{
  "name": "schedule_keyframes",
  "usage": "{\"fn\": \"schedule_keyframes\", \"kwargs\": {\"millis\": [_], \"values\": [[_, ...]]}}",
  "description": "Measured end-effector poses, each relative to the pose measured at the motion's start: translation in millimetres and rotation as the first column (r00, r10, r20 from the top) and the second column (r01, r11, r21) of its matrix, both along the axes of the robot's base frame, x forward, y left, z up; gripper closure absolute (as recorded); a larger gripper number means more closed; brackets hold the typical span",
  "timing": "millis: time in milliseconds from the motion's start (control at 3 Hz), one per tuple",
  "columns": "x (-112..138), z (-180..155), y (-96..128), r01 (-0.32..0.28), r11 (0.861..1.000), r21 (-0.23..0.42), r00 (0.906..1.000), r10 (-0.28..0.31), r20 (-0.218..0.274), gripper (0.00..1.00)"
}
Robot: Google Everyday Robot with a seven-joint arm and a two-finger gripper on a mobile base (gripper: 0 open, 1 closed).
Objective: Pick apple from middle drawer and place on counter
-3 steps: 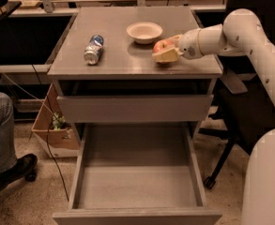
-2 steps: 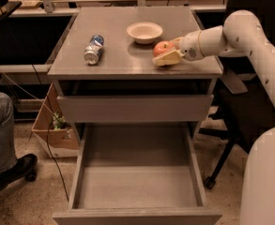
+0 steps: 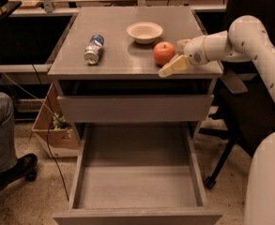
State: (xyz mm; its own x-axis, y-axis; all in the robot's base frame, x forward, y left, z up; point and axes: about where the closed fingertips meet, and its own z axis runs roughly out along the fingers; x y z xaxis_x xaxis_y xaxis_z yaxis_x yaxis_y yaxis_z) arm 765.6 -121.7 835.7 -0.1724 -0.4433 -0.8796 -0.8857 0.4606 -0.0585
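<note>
The red-orange apple (image 3: pixel 164 53) stands on the grey counter (image 3: pixel 123 60) near its right front corner. My gripper (image 3: pixel 173 56) is just to the right of the apple, open. One cream finger (image 3: pixel 171 67) reaches along the apple's front and the other (image 3: pixel 182 43) sits behind its right side; neither is closed on it. The middle drawer (image 3: pixel 80 172) is pulled wide open below, with a bare floor.
A crushed silver-blue can (image 3: pixel 94 49) lies on the counter's left side and a beige bowl (image 3: pixel 144 32) stands at the back middle. A shallower drawer (image 3: pixel 134 108) is slightly open above. A seated person's leg (image 3: pixel 1 135) and a cardboard box (image 3: pixel 52 130) are at the left, a chair base (image 3: pixel 221 163) at the right.
The gripper held the apple on the counter before; now its fingers have spread and drawn back slightly to the right, and the apple stands free.
</note>
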Motion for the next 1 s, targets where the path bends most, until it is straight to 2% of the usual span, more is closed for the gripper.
{"fn": "schedule_keyframes", "kwargs": {"millis": [333, 667, 1000], "values": [[-33.0, 19.2, -21.2, -0.058, 0.998, 0.032, 0.9975, 0.056, 0.043, 0.00], [-77.4, 55.5, -47.3, -0.108, 0.994, 0.023, 0.9843, 0.104, 0.143, 0.00], [-128.6, 90.9, -64.7, -0.129, 0.991, -0.032, 0.9586, 0.132, 0.252, 0.00]]}}
